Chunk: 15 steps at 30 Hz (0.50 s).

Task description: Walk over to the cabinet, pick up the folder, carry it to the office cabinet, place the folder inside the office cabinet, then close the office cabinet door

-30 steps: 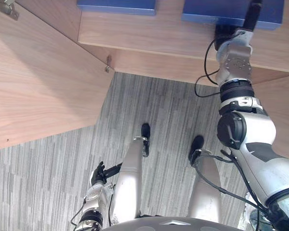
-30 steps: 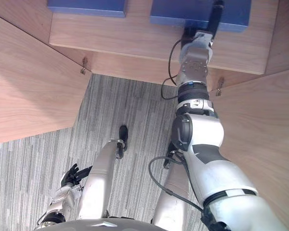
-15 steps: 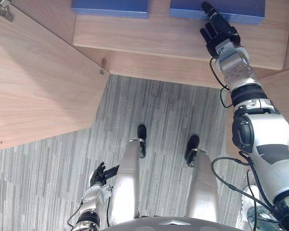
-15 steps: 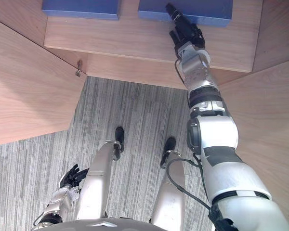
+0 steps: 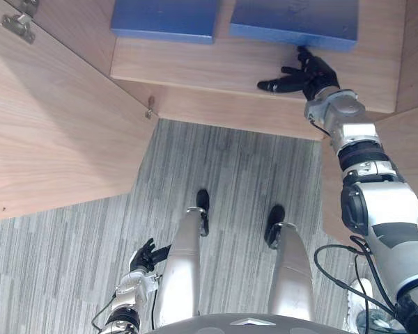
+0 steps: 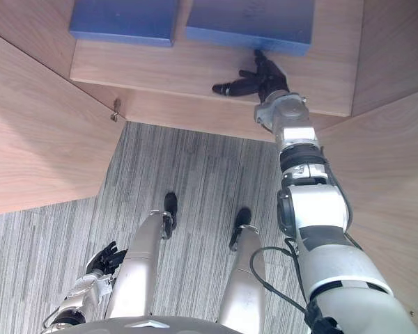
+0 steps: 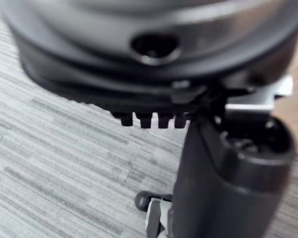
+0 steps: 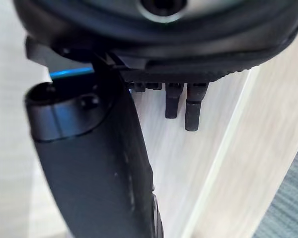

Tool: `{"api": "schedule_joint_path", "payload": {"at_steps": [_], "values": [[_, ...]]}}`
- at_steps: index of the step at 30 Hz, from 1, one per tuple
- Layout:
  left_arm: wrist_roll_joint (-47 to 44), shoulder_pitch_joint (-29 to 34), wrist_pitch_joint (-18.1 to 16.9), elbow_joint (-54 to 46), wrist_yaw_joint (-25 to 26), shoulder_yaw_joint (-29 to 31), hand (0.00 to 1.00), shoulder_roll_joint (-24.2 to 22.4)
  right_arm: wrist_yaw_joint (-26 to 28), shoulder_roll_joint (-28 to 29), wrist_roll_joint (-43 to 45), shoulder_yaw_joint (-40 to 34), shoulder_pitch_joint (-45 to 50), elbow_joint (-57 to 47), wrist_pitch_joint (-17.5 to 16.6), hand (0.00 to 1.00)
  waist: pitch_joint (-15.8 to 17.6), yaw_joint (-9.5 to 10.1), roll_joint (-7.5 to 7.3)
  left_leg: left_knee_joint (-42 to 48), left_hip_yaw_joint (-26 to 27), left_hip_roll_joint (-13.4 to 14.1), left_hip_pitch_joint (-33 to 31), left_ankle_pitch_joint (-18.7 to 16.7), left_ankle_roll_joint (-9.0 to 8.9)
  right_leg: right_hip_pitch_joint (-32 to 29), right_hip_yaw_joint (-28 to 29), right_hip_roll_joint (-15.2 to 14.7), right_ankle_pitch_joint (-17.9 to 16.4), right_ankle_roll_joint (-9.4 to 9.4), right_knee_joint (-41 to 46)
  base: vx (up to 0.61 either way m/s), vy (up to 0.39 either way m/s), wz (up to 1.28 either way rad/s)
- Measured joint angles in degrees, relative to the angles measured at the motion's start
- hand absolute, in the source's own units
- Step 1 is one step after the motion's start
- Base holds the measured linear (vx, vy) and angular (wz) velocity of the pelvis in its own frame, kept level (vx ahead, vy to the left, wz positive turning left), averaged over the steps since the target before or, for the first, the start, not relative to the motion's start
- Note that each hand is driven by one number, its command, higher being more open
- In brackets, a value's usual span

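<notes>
Cabinet: a light wooden office cabinet (image 5: 216,104) stands open in front of the robot.
Shelf: its pale wooden shelf board (image 5: 188,64) carries two folders, side by side and slightly apart.
Task folder: the flat dark-blue rectangular folder on the right (image 5: 292,21) lies flat on the shelf toward the back, inside the cabinet. Neither hand holds it.
Other folder: the flat dark-blue rectangular folder on the left (image 5: 166,17) lies flat at the same depth.
Right hand (image 5: 313,75): it is reached in over the shelf, just in front of the right folder's near edge. The fingers are straight and splayed toward the robot's left and grip nothing. One fingertip (image 5: 303,50) points up to the folder's edge; I cannot tell whether it touches.
Right wrist view: short straight fingers (image 8: 193,106) show over pale wood, the thumb (image 8: 89,163) stands out in the foreground, and a thin blue strip shows behind it.
Left hand (image 5: 143,256): it hangs low beside the robot's left leg, above the carpet, fingers relaxed and loose, empty. In its wrist view the fingers (image 7: 145,119) show as a short row over the floor.
Left door (image 5: 56,132): a light wooden panel, swung wide open, with a metal hinge (image 5: 150,107) at the cabinet's corner.
Right door (image 6: 390,181): a light wooden panel, also open, just beside the right arm.
Floor: grey striped carpet (image 5: 230,174) runs up to the cabinet's foot.
</notes>
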Motion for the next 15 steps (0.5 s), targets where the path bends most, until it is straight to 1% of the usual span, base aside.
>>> {"api": "schedule_joint_path", "payload": {"at_steps": [1, 4, 5, 7, 9, 10, 12, 15], "values": [[0.3, 0.0, 0.1, 0.4, -0.1, -0.2, 1.0, 0.0, 0.8, 0.5, -5.4, 1.5, 0.7, -0.1, -0.4, 1.0, -0.7, 0.05, -0.34, -0.1, 0.1, 0.1, 0.2, 0.0, -0.08, 0.0, 0.1, 0.1, 0.0, 0.0, -0.1, 0.0, 0.0, -0.07], [1.2, 0.2, 0.1, 0.7, -0.2, -0.7, 1.0, 0.1, 1.0, 1.4, -12.0, 4.2, 1.8, -0.4, -0.8, 1.0, -1.6, 0.63, -1.07, -0.5, 0.4, 0.1, 1.1, 0.0, -0.14, 0.6, 0.5, 0.2, 0.0, 0.04, -0.3, 0.0, -0.006, -0.05], [1.2, 0.4, 0.0, 0.7, -0.2, -1.0, 1.0, 0.1, 1.1, 1.7, -13.1, 4.6, 2.0, -0.4, -0.9, 1.0, -1.7, 0.64, -1.18, -0.6, 0.4, 0.2, 1.3, 0.1, -0.17, 0.8, 0.5, 0.2, 0.1, 0.08, -0.5, 0.01, -0.017, -0.04], [1.2, 1.2, -0.1, 0.6, -0.2, -1.0, 1.0, 0.1, 1.4, 3.1, -16.3, 6.1, 3.2, -1.0, -0.9, 1.0, -2.0, 0.66, -1.86, -1.5, 0.6, 0.2, 2.3, 0.2, -0.25, 1.9, 0.5, 0.3, 0.5, 0.01, -1.7, 0.02, -0.016, -0.04], [1.2, 1.5, 0.0, 0.9, -0.3, -1.1, 1.0, 0.1, 1.9, 4.1, -18.3, 6.3, 4.4, -1.3, -1.1, 1.0, -2.2, 0.75, -2.09, -2.2, 0.5, 0.2, 3.3, 0.3, -0.23, 3.0, 0.1, 0.3, 0.7, -0.12, -2.6, 0.0, 0.0, 0.0], [1.2, 1.9, 0.0, 1.0, -0.3, -1.1, 1.0, 0.2, 2.3, 5.2, -19.5, 6.5, 5.7, -1.3, -1.2, 1.0, -2.4, 0.96, -2.47, -2.7, 0.6, 0.1, 4.0, 0.4, -0.23, 3.8, 0.1, 0.3, 0.8, -0.07, -3.2, 0.03, -0.014, 0.03], [1.2, 2.0, 0.0, 1.0, -0.3, -1.1, 1.0, 0.1, 1.7, 5.7, -22.8, 7.8, 7.3, -1.6, -1.2, 1.0, -2.6, 1.5, -2.74, -4.0, 0.6, 0.0, 5.2, 0.9, -0.2, 5.2, -0.4, 0.3, 1.3, -0.06, -4.6, 0.03, -0.012, 0.05], [1.4, 2.7, 0.0, 1.2, -0.3, -1.1, 1.0, 0.2, 1.7, 6.3, -25.1, 8.3, 9.8, -1.5, -1.1, 1.0, -2.8, 1.56, -3.19, -7.3, 0.6, -0.6, 7.9, 2.2, -0.22, 7.9, -1.1, 0.1, 2.3, 0.1, -7.6, 0.04, -0.011, 0.08]]}}
